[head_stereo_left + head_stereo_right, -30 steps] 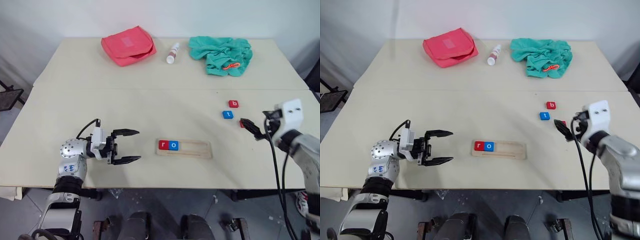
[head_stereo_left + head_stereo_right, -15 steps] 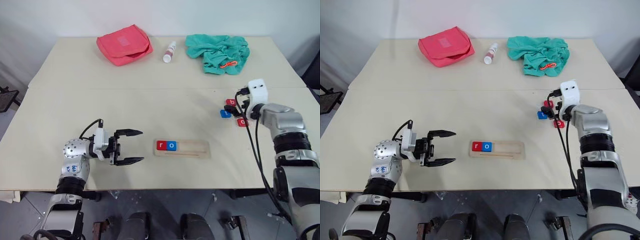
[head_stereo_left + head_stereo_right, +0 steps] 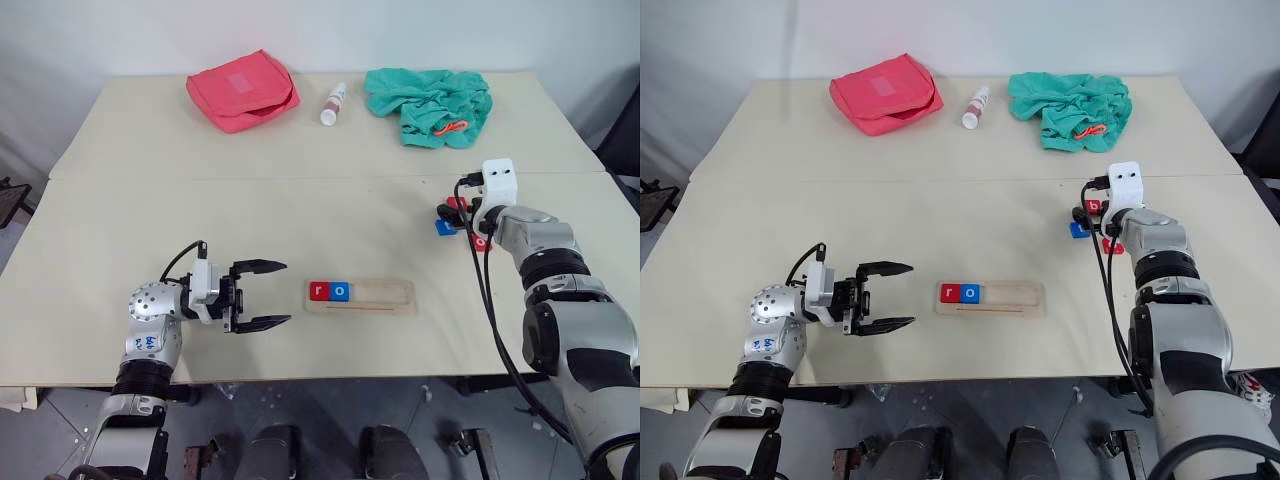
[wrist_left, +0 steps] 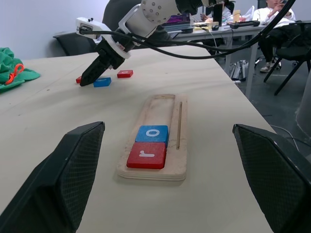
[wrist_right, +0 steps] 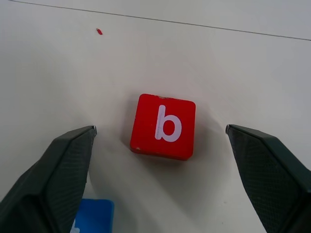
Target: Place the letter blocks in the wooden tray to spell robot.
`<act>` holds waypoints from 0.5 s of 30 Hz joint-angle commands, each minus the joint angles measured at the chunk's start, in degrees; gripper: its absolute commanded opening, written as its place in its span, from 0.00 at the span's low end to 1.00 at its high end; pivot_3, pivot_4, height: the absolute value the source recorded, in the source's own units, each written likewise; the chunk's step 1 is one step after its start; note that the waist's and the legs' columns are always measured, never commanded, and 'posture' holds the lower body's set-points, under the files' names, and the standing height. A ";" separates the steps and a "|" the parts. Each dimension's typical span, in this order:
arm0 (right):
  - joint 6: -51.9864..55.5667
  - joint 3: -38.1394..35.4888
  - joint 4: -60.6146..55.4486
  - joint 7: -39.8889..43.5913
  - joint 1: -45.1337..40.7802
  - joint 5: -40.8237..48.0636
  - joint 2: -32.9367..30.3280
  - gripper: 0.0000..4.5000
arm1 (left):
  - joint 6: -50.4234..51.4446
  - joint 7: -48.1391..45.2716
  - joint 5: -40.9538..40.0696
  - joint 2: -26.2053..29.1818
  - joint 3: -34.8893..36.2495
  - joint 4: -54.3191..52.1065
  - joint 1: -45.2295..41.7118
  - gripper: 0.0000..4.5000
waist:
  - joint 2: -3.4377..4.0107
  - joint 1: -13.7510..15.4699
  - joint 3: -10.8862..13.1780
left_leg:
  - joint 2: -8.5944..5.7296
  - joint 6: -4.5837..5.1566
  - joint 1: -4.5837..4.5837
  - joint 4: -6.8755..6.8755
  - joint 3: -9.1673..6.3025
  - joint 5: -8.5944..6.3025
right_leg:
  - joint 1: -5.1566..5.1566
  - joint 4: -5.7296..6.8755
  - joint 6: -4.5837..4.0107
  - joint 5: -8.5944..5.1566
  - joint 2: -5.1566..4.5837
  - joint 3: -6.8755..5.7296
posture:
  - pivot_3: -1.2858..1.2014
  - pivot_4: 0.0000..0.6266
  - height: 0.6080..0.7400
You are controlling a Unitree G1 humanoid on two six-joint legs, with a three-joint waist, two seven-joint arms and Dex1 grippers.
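The wooden tray (image 3: 385, 294) lies near the table's front middle, with a red r block (image 3: 319, 291) and a blue o block (image 3: 341, 291) at its left end. Three loose letter blocks lie at the right: a red b block (image 5: 164, 126), a blue block (image 3: 445, 227) and a red block (image 3: 481, 241). My right gripper (image 3: 452, 212) is open and low over the b block, one finger (image 5: 63, 170) on each side and clear of it. Left of the tray, my left gripper (image 3: 285, 292) is open, empty and pointing toward it.
A red pouch (image 3: 242, 89), a small white bottle (image 3: 329, 104) and a crumpled teal cloth (image 3: 428, 103) lie along the far edge. A seam crosses the tabletop. The left wrist view has desks, chairs and seated people beyond the table's right end.
My right arm swung forward and to the left, from the table's right edge to over the loose blocks. The left gripper stayed put. The camera view shifted a little.
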 commanded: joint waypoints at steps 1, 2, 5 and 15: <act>0.57 -1.02 1.14 -1.80 -0.82 -0.52 0.10 0.71 | -0.69 0.39 -0.29 -0.13 0.23 -1.98 0.57 1.00 | 0.00 0.06 0.00 | 0.00 0.00 0.00 0.01 -0.01 0.00 | 0.00 0.00 0.00 0.00 0.00 0.00 | 0.52 0.24 1.00; 0.49 -1.13 1.18 -2.20 -0.77 -0.52 0.22 0.63 | -0.78 0.33 -0.30 -0.13 0.22 -1.89 0.59 1.00 | 0.00 0.10 0.00 | 0.00 0.00 0.00 0.02 -0.02 0.00 | 0.00 0.01 0.00 0.00 0.00 0.01 | 0.52 0.24 1.00; 0.06 -1.72 1.29 -3.42 -0.68 -0.31 0.43 0.40 | -0.90 -0.01 -0.47 -0.19 0.17 -1.76 0.64 1.00 | 0.00 0.17 0.00 | -0.02 0.00 -0.01 0.03 -0.03 0.00 | 0.00 0.02 0.00 0.00 0.00 0.03 | 0.52 0.24 1.00; 9.34 -3.93 -22.47 -1.41 6.15 2.85 -0.91 0.32 | -0.57 -4.41 -1.59 0.68 0.70 -0.22 0.96 1.00 | 0.02 0.08 -0.01 | -0.01 0.00 -0.22 0.00 0.08 0.00 | -0.37 0.13 0.00 0.00 0.00 0.11 | 0.52 0.24 1.00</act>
